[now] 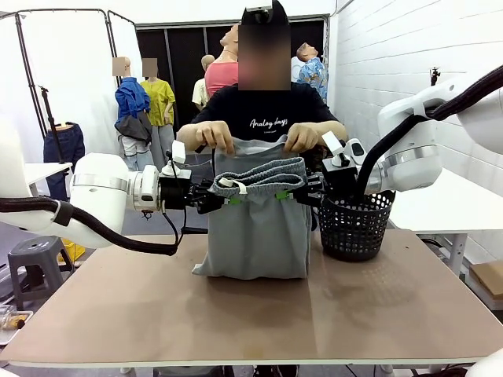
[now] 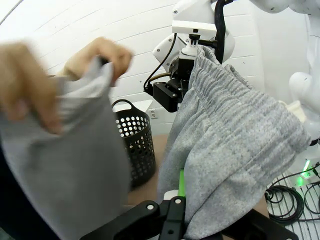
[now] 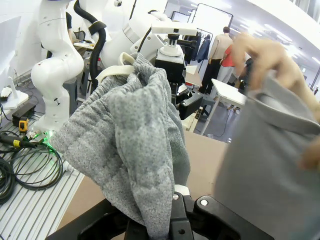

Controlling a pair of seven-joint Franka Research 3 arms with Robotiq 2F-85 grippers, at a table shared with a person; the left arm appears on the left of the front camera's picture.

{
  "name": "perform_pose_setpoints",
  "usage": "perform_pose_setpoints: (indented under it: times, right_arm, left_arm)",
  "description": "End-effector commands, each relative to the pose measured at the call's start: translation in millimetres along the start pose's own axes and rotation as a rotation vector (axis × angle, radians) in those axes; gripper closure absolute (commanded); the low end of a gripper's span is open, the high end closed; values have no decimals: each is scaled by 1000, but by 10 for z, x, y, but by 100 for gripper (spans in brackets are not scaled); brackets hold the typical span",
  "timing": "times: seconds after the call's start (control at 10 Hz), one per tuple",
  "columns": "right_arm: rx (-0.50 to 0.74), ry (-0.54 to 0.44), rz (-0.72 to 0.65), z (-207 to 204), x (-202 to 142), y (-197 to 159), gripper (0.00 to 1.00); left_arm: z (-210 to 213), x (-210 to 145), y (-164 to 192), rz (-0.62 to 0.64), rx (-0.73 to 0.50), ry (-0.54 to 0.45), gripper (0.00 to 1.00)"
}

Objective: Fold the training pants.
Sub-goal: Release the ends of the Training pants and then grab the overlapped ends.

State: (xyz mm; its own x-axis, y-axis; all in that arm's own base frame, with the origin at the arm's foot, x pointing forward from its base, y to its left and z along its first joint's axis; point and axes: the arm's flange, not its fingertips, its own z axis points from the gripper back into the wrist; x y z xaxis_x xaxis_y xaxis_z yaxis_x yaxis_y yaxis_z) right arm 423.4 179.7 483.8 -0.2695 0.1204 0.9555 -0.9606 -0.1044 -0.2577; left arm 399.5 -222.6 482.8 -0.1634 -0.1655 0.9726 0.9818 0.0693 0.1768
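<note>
The light grey training pants (image 1: pixel 255 228) hang doubled over above the brown table (image 1: pixel 251 306), their lower fold touching it. My left gripper (image 1: pixel 224 198) is shut on the left end of the gathered waistband (image 1: pixel 259 182). At the other end of the waistband my right gripper (image 1: pixel 295 192) is shut too. The person's hands (image 1: pixel 216 137) hold the other end of the pants higher up, behind the waistband. The left wrist view shows the bunched waistband (image 2: pixel 230 150) running from my left gripper (image 2: pixel 182 210) across to the right gripper. In the right wrist view the fabric (image 3: pixel 135 150) is pinched in my right gripper (image 3: pixel 160 220).
A black perforated basket (image 1: pixel 355 224) stands on the table just right of the pants, under my right arm. The person stands at the far edge. The near half of the table is bare. Cables (image 3: pixel 20 165) lie on the floor.
</note>
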Motion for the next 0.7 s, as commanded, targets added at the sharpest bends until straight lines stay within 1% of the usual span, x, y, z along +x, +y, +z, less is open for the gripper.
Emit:
perform_pose_setpoints:
  times: [0.0,0.6]
  right_arm:
    - [3,-3,7,-6,15,19,100]
    - [3,-3,7,-6,15,19,100]
  left_arm:
    - [5,29,-5,-5,0,-4,100]
    - [5,29,-5,-5,0,-4,100]
